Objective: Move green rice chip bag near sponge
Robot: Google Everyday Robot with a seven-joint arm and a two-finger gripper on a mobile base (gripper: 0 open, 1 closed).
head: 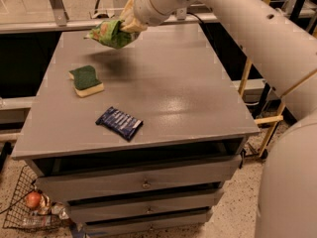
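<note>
The green rice chip bag point(109, 33) hangs in the air above the far left part of the grey table point(173, 83), held by my gripper point(127, 20), which is shut on its right end. The sponge point(86, 80), dark green on top and pale yellow below, lies on the table's left side, in front of and a little left of the bag. The bag's shadow falls on the table just right of the sponge.
A dark blue rectangular wrapper point(119, 123) lies near the table's front edge. The table has drawers point(143, 182) below. A wire basket point(29, 207) with an orange fruit and trash sits on the floor at lower left. A rail runs behind the table.
</note>
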